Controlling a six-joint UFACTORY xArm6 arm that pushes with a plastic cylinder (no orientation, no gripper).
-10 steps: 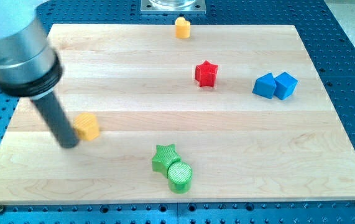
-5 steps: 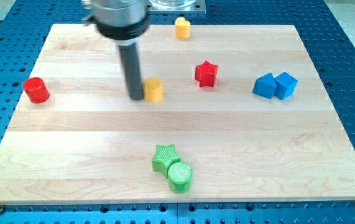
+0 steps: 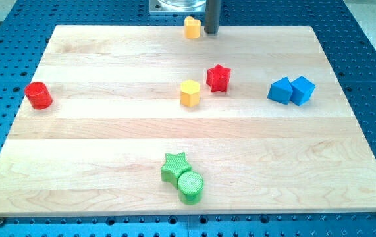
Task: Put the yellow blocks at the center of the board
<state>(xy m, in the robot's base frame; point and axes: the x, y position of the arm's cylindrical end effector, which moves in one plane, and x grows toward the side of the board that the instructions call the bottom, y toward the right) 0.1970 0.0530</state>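
A yellow hexagonal block (image 3: 189, 93) stands near the middle of the wooden board (image 3: 108, 151), just left of a red star block (image 3: 218, 78). A second, smaller yellow block (image 3: 191, 27) sits at the board's top edge. My tip (image 3: 211, 31) is at the top edge too, right beside that small yellow block on its right side, close to or touching it. The rod rises out of the view's top.
A red cylinder (image 3: 38, 95) sits at the left edge. Two blue blocks (image 3: 291, 90) touch each other at the right. A green star (image 3: 174, 166) and a green cylinder (image 3: 190, 186) touch near the bottom middle. A metal base (image 3: 174, 6) lies beyond the top edge.
The yellow hexagonal block has been pushed from the lower left up and right to the middle. My tip has left it and moved to the top edge beside the small yellow block.
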